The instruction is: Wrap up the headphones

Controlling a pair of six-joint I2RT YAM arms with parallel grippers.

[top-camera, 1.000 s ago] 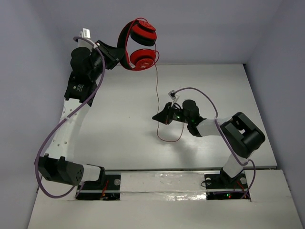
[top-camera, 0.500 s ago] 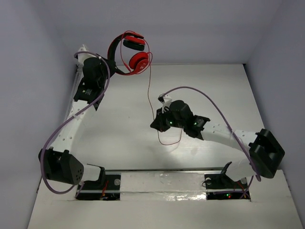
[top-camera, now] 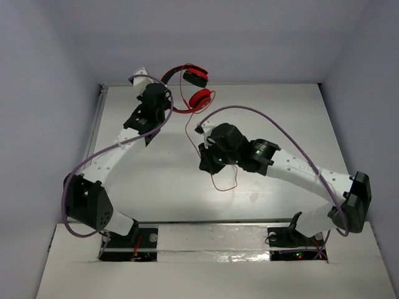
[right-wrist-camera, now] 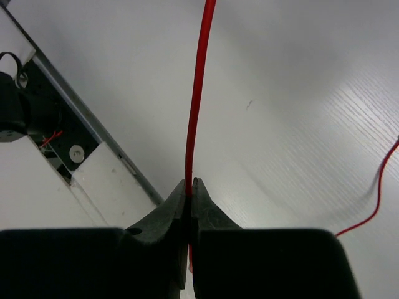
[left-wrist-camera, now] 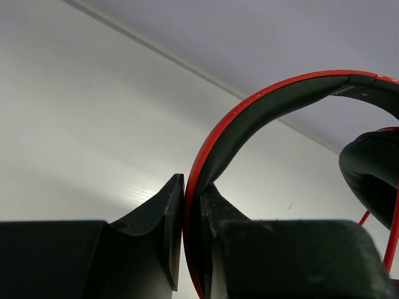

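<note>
Headphones [top-camera: 199,98] are hanging above the table's [top-camera: 143,180] far edge, left gripper [left-wrist-camera: 192,205] clamping the headband [left-wrist-camera: 249,106], right gripper [right-wrist-camera: 189,190] pinching the cord [right-wrist-camera: 199,81] over the table's middle. Risk, I'd say: a hard tug dragging that thin cord out, or twisting the headband loose.

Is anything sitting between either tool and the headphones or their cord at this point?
Nothing visible does. The left tool is shut directly on the headband of the headphones. The right tool pinches the red cord, which hangs in open air between the two with nothing across it.
</note>
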